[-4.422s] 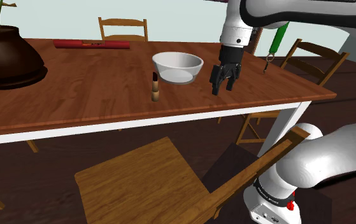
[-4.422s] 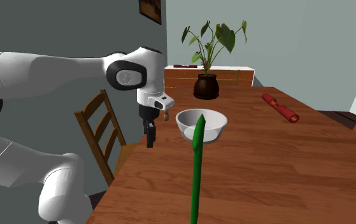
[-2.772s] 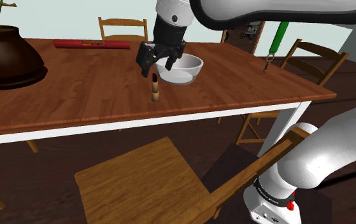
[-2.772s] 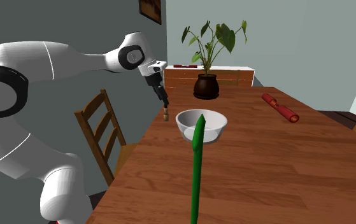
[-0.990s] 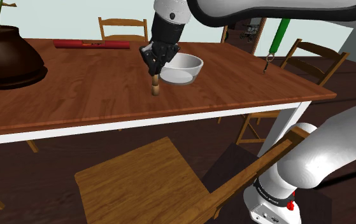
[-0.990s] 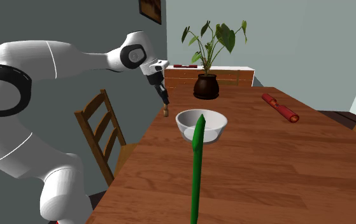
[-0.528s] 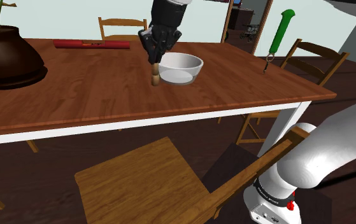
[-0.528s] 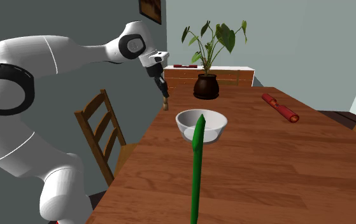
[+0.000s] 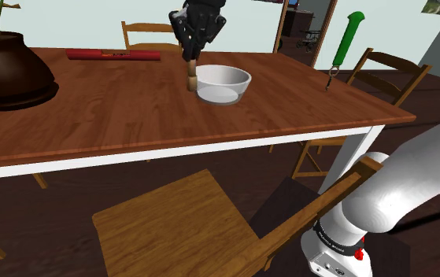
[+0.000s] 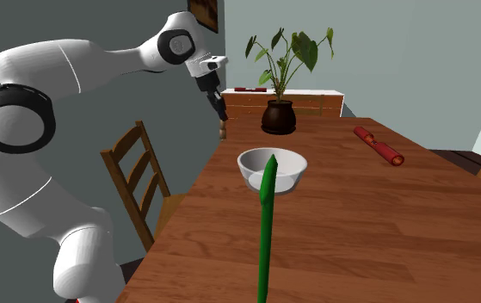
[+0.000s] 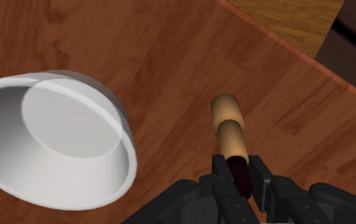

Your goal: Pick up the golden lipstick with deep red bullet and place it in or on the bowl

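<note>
My black gripper [image 9: 189, 53] is shut on the dark red tip of the golden lipstick [image 9: 190, 78], which hangs upright in the air above the wooden table [image 9: 116, 110], just beside the white bowl [image 9: 223, 83] at the shoulder view's left. In the wrist view the lipstick [image 11: 229, 130] juts out from between my fingers [image 11: 220, 170], with the bowl [image 11: 55, 137] off to one side below. From the second exterior view the gripper [image 10: 221, 115] holds the lipstick [image 10: 223, 132] beyond the bowl [image 10: 272, 170].
A dark plant pot [image 9: 5, 71] stands at the table's left end, and a red cylinder [image 9: 113, 55] lies along the far edge. A green-handled tool [image 9: 344, 46] stands upright at the right. Wooden chairs [image 9: 210, 224] surround the table.
The gripper closed on the lipstick's tip and has lifted it straight up off the table; over the last second it rose steadily. The bowl has not moved.
</note>
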